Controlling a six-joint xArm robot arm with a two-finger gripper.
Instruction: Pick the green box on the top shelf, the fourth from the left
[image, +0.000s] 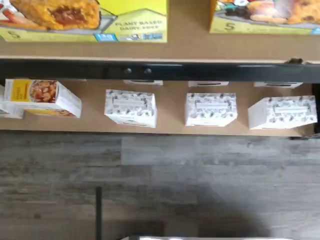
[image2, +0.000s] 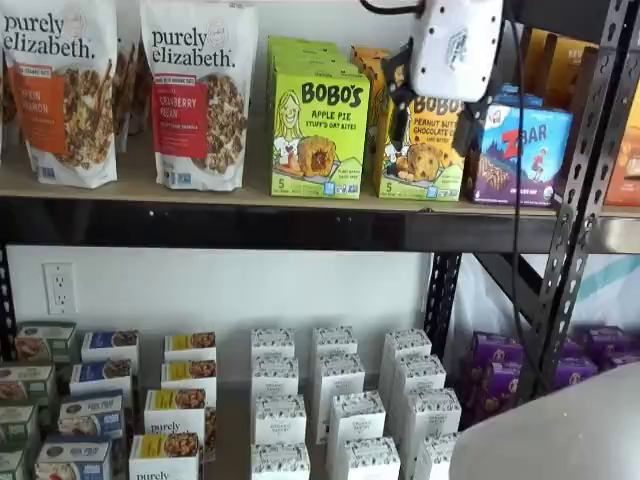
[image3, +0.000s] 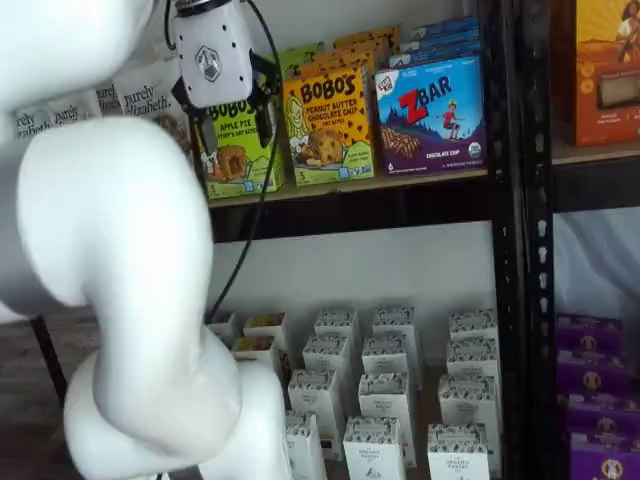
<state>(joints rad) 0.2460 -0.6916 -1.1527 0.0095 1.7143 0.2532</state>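
Note:
The green box (image2: 318, 130), lime with "BOBO'S APPLE PIE" lettering, stands upright at the front of the top shelf (image2: 250, 226). It also shows in a shelf view (image3: 238, 150) partly behind the gripper. Its lower edge shows in the wrist view (image: 125, 25), above the shelf's black beam (image: 160, 70). My gripper (image3: 230, 138) hangs in front of the shelf at box height, white body above and black fingers (image3: 265, 122) spread with a clear gap. It holds nothing and is apart from the box. It also shows in a shelf view (image2: 436, 115), in front of the yellow-orange box.
A yellow-orange Bobo's box (image3: 330, 125) stands right of the green one, then a blue ZBar box (image3: 432, 110). Granola bags (image2: 200, 90) stand to its left. White cartons (image2: 335, 400) and purple boxes (image2: 590, 350) fill the lower shelf. My arm (image3: 130, 260) and a black upright (image3: 515, 200) stand near.

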